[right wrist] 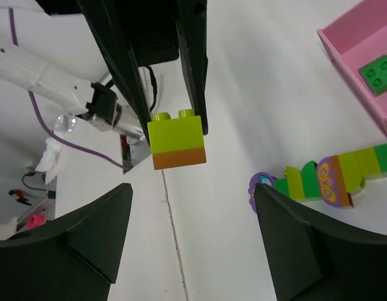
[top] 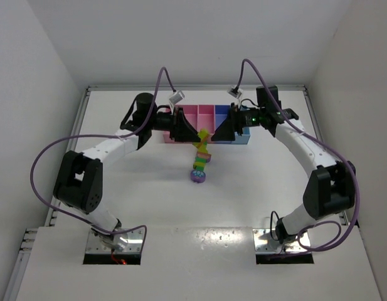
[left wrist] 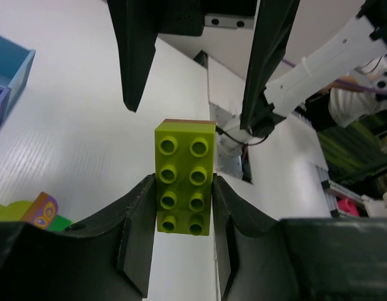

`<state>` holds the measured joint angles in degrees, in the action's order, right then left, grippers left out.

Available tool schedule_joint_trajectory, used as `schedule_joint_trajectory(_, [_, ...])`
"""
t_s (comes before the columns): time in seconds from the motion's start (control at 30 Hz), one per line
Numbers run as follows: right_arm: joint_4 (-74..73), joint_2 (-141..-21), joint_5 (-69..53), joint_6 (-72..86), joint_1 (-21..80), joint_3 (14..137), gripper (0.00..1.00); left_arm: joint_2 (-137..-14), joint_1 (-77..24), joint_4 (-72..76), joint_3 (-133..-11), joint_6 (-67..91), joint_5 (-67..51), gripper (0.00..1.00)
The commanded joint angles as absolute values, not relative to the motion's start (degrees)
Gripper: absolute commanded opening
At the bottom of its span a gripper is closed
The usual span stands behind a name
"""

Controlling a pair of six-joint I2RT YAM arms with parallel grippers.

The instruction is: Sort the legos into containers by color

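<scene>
Separation appears in hand: your left gripper (left wrist: 182,188) grasps the lime-orange brick pair (right wrist: 176,143) near the tray (top: 209,111); right gripper (right wrist: 193,191) is released. Next, clamp the orange half.

The white table (top: 118,188) carries a pink-and-blue compartment tray (top: 209,116) at its far middle. Just in front lies a multicoloured lego strip (top: 200,157), with a round purple piece (top: 198,177) at its near end.

Just in front of the compartment tray (top: 199,108), the left end effector (top: 194,134) holds a stacked pair of bricks (top: 204,133) above the counter (top: 118,182), the right end effector (top: 219,132) standing apart just right of them, a strip of joined bricks (top: 201,157) lying nearer with a round piece (top: 198,176) at its near end, and a single brick (right wrist: 378,74) lying in one compartment.
</scene>
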<state>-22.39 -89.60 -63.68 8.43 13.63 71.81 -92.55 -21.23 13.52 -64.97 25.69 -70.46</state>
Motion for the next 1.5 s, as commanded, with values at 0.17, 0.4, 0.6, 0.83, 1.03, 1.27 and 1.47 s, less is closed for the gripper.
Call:
schedule_joint_trajectory(0.17, [-10.1, -87.6, -69.3, 18.5, 14.2, 70.6, 0.79, -91.5, -21.1, 46.2, -62.2, 50.0, -70.4, 0.05])
schedule_joint_trajectory(0.4, [-9.6, -88.8, -69.8, 18.5, 14.2, 70.6, 0.79, -91.5, -22.1, 48.9, -62.8, 52.5, -70.4, 0.05])
schedule_joint_trajectory(0.6, [-8.2, -88.8, -70.9, 20.3, 14.7, 71.7, 0.79, -91.5, -23.2, 47.6, -62.8, 51.3, -70.4, 0.05])
schedule_joint_trajectory(0.83, [-7.7, -88.2, -72.2, 19.8, 15.8, 71.2, 0.77, -92.5, -23.2, 46.4, -62.8, 50.3, -70.4, 0.05])
schedule_joint_trajectory(1.03, [-9.5, -87.0, -73.4, 17.6, 16.9, 71.2, 0.72, -93.6, -23.2, 45.9, -62.8, 49.2, -70.4, 0.05])
schedule_joint_trajectory(1.27, [-14.9, -85.9, -73.9, 12.1, 16.9, 70.6, 0.69, -94.1, -21.1, 45.4, -63.8, 48.7, -70.4, 0.05])
schedule_joint_trajectory(1.47, [-20.4, -85.3, -73.4, 6.3, 16.3, 70.0, 0.68, -93.5, -21.1, 45.4, -63.8, 48.7, -70.9, 0.05])
